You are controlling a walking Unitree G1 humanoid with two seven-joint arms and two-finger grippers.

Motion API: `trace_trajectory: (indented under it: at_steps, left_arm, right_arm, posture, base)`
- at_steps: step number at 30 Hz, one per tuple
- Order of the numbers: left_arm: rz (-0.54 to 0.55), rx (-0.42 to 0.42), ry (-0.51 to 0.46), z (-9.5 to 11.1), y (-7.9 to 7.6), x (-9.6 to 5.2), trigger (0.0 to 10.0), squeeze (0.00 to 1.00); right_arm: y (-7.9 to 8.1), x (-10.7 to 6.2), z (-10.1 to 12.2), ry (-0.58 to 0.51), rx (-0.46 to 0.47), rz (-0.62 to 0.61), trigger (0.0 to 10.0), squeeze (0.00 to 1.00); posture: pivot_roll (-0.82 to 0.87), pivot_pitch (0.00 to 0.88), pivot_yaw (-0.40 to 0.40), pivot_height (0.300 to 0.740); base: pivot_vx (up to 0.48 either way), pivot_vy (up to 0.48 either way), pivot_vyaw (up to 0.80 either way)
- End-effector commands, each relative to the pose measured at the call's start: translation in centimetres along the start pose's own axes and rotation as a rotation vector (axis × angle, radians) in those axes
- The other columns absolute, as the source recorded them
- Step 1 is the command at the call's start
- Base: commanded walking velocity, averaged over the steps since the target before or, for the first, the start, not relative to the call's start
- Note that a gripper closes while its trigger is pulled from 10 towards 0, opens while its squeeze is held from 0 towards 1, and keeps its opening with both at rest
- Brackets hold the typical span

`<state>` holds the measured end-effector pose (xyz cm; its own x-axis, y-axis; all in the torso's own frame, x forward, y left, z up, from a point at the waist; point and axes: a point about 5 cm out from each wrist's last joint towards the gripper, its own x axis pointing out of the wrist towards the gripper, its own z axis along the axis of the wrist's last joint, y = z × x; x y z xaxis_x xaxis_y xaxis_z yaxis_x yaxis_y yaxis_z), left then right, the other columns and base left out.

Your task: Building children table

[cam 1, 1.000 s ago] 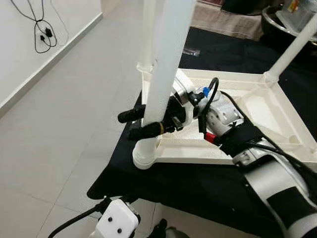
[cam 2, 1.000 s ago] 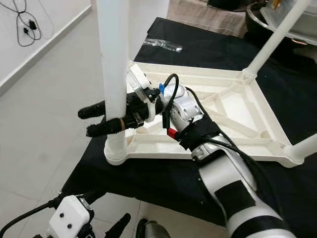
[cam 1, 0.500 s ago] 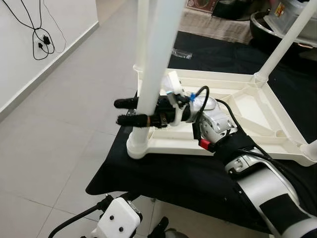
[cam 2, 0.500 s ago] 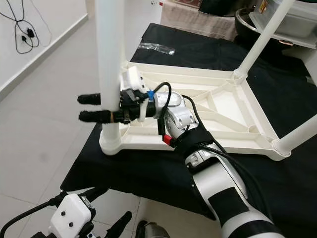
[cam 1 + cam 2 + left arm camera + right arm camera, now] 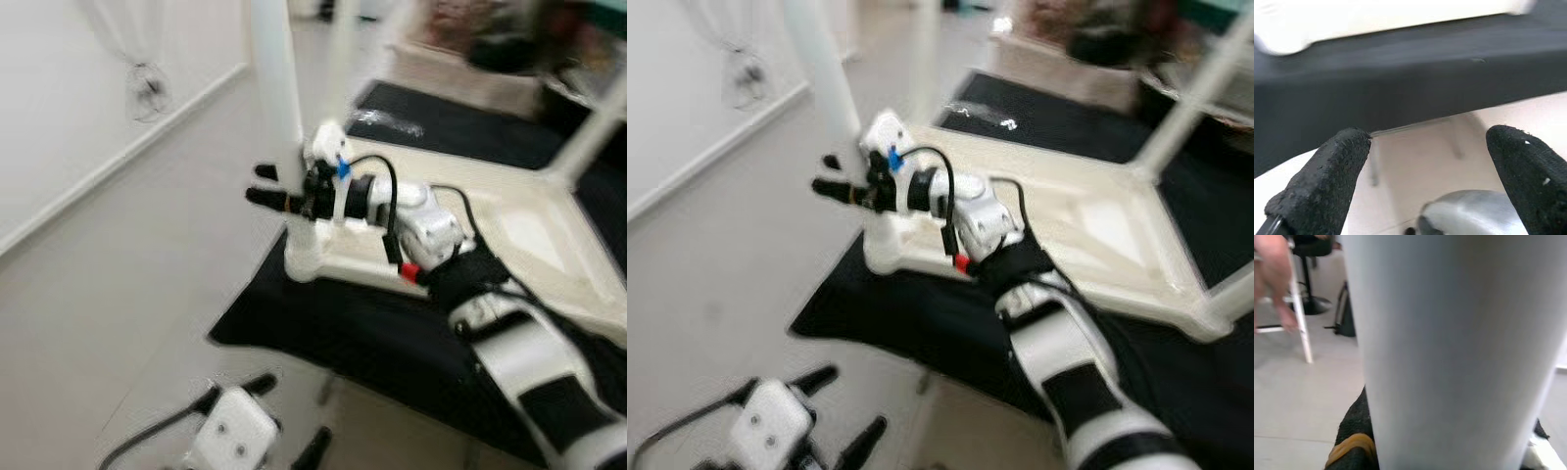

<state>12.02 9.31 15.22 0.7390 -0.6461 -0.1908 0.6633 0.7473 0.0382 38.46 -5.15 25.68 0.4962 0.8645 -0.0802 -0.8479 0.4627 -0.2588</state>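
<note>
Right arm stretched toward 10 o'clock, right hand clamped around the white table leg just above its socket, one black finger on each side. Leg upright at the near-left corner of the upturned white tabletop, lying on the black-draped counter. Left hand low at 6 o'clock, fingers spread wide, holding nothing.

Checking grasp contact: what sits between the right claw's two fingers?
The white table leg fills the gap between the right claw's fingers, seen in the right wrist view.
</note>
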Motion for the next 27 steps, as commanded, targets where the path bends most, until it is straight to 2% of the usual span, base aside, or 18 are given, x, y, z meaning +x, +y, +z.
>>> trace_trajectory:
  at_steps: [1, 2, 5, 7, 9, 11, 16, 22, 25, 26, 27]
  left_arm:
    - [-0.001, 0.005, -0.001, 0.0, 0.0, 0.1, 10.0, 0.0]
    - [-0.001, 0.005, -0.001, 0.0, 0.0, 0.1, 10.0, 0.0]
    - [0.003, 0.002, -0.002, 0.0, 0.1, 0.1, 10.0, 0.0]
    - [0.004, 0.001, -0.003, 0.0, 0.0, 0.1, 10.0, 0.0]
    - [0.005, -0.001, -0.002, 0.0, 0.0, 0.0, 10.0, 0.0]
    - [0.005, -0.002, -0.002, 0.0, 0.0, 0.0, 10.0, 0.0]
    - [0.046, -0.012, -0.012, 0.1, 0.2, 0.0, 10.0, 0.0]
    - [0.068, 0.025, -0.018, 0.2, 0.7, 0.1, 10.0, 0.0]
    - [0.079, 0.045, -0.023, 0.3, 0.9, 0.2, 10.0, 0.0]
    - [0.094, 0.058, -0.023, 0.2, 1.2, 0.3, 10.0, 0.0]
    - [0.094, 0.058, -0.023, 0.2, 1.2, 0.3, 10.0, 0.0]
  right_arm:
    - [0.2, -0.4, -5.3, 0.184, 0.211, -0.112, 10.0, 0.0]
    - [0.2, -0.4, -5.3, 0.184, 0.211, -0.112, 10.0, 0.0]
    - [-0.4, -0.2, -6.0, 0.212, 0.283, -0.303, 10.0, 0.0]
    - [-0.5, -0.2, -6.2, 0.215, 0.298, -0.328, 10.0, 0.0]
    - [-0.8, -0.3, -6.5, 0.214, 0.353, -0.422, 10.0, 0.0]
    - [-1.0, -0.4, -6.5, 0.214, 0.364, -0.464, 10.0, 0.0]
    - [-2.2, -0.9, -5.7, 0.125, 0.419, -0.63, 10.0, 0.0]
    - [-2.4, -1.0, -5.2, 0.077, 0.402, -0.67, 10.0, 0.0]
    - [-2.4, -1.1, -5.1, 0.047, 0.426, -0.691, 10.0, 0.0]
    - [-2.6, -1.4, -5.0, -0.009, 0.45, -0.735, 10.0, 0.0]
    - [-2.6, -1.4, -5.0, -0.009, 0.45, -0.735, 10.0, 0.0]
  posture:
    - [0.18, 0.233, -0.152, 0.74]
    - [0.18, 0.233, -0.152, 0.74]
    - [0.18, 0.235, -0.153, 0.74]
    - [0.18, 0.235, -0.153, 0.74]
    - [0.18, 0.231, -0.151, 0.74]
    - [0.18, 0.231, -0.151, 0.74]
    - [0.19, 0.201, -0.154, 0.74]
    - [0.19, 0.192, -0.151, 0.74]
    - [0.19, 0.185, -0.148, 0.74]
    - [0.19, 0.185, -0.143, 0.74]
    - [0.19, 0.185, -0.143, 0.74]
  base:
    - [0.0, 0.0, 0.0]
    - [0.0, 0.0, 0.0]
    - [0.0, 0.0, 0.0]
    - [0.0, 0.0, 0.0]
    - [0.0, 0.0, 0.0]
    - [0.0, 0.0, 0.0]
    - [0.0, 0.0, 0.0]
    - [0.0, 0.0, 0.0]
    - [0.0, 0.0, 0.0]
    - [0.0, 0.0, 0.0]
    - [0.0, 0.0, 0.0]
